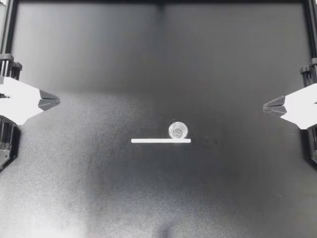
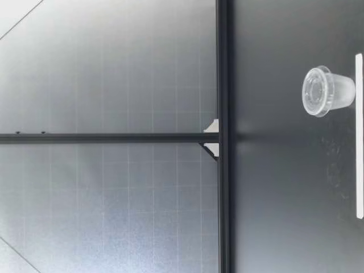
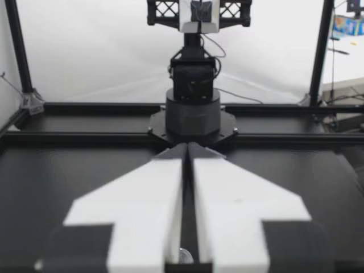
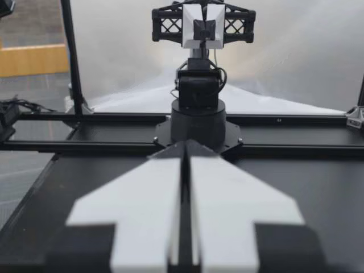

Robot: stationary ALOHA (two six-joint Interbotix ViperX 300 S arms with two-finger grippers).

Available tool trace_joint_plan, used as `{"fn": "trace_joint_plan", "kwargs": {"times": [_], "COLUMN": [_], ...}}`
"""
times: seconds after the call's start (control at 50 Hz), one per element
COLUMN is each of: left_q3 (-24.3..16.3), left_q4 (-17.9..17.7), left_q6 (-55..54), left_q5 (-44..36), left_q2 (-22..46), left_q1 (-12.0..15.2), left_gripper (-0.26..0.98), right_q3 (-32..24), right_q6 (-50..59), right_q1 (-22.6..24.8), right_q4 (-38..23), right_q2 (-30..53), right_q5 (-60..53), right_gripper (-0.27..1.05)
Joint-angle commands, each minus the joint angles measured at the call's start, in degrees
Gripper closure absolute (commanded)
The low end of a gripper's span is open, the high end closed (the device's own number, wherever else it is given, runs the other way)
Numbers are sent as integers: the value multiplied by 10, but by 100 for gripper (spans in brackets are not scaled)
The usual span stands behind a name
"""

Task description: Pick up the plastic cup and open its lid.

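Top view: plastic cup [image 1: 178, 130] stands slightly toward 5 o'clock of table [image 1: 148, 59] centre, touching the 12 o'clock edge of a white strip [image 1: 148, 141]. Left gripper [image 1: 57, 101] sits at 9 o'clock and right gripper [image 1: 266, 105] at 3 o'clock, both well apart from the cup.
Low view: cup upright, lid [image 2: 316, 91] on, just beyond the strip.
Left wrist view: jaws together; right arm [image 3: 192, 108] straight ahead.
Right wrist view: jaws together; left arm [image 4: 198, 114] ahead.

One cup [image 1: 178, 130]; one strip [image 1: 161, 141], perhaps tape
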Motion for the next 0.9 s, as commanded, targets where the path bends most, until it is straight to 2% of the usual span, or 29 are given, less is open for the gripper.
{"fn": "trace_joint_plan", "kwargs": {"times": [0.0,0.22,0.46,0.74,0.88], "left_q3": [-8,-2,5,-18,-47], "left_q4": [0,0,-1,-4,-18], "left_q6": [4,6,7,6,5], "left_q5": [-9,-22,-40,-43,-43], "left_q2": [11,51,167,300,374], "left_q1": [-7,-7,-4,1,5], "left_gripper": [94,94,94,94,94], "right_q3": [-5,-4,-9,-7,-15], "right_q6": [1,-2,-3,2,2], "right_q1": [-2,-3,-3,-5,-6], "right_q4": [-1,-1,-1,5,6], "right_q2": [4,17,82,192,238], "right_q5": [-6,-9,-23,-31,-33], "right_gripper": [96,98,98,98,98]}}
